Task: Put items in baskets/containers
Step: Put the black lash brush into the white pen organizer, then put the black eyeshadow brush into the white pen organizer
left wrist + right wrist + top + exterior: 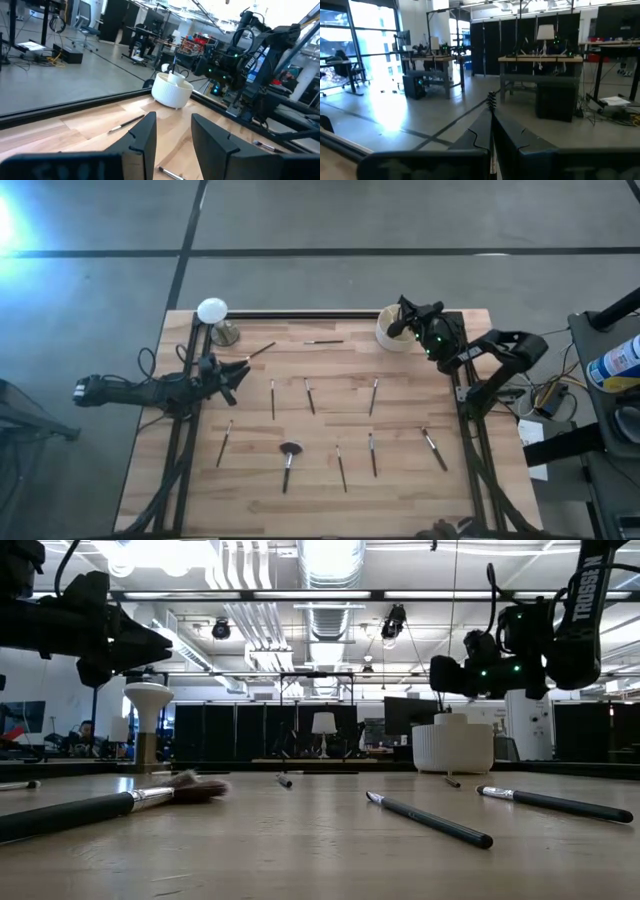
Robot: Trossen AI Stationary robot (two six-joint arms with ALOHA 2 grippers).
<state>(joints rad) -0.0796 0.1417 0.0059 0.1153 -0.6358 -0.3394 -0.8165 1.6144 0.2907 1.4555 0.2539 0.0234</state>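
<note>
Several thin makeup brushes lie flat on the wooden table, among them one with a fluffy dark head (289, 452) (190, 788) and slim ones (272, 398) (374, 395) (433, 448) (430, 821). The cream-white round cup (392, 333) (452, 746) (171, 90) stands near the table's far right corner. My right gripper (403, 321) (447, 675) (491, 114) hangs just above the cup, shut on a thin brush. My left gripper (236, 372) (172, 131) is open and holds nothing; it hovers over the table's left side, pointing toward the cup. My right gripper pinches a thin brush between its two fingers. The brush's end (491, 100) sticks out a little past the fingertips. The brush is lifted clear of the table, over the cup. The fingers hide the rest of it.
A white disc on a metallic stand (213, 312) (148, 698) stands at the far left corner. Two brushes (260, 351) (323, 341) lie near the far edge between the stand and the cup. Dark rails run along the table's left and right edges.
</note>
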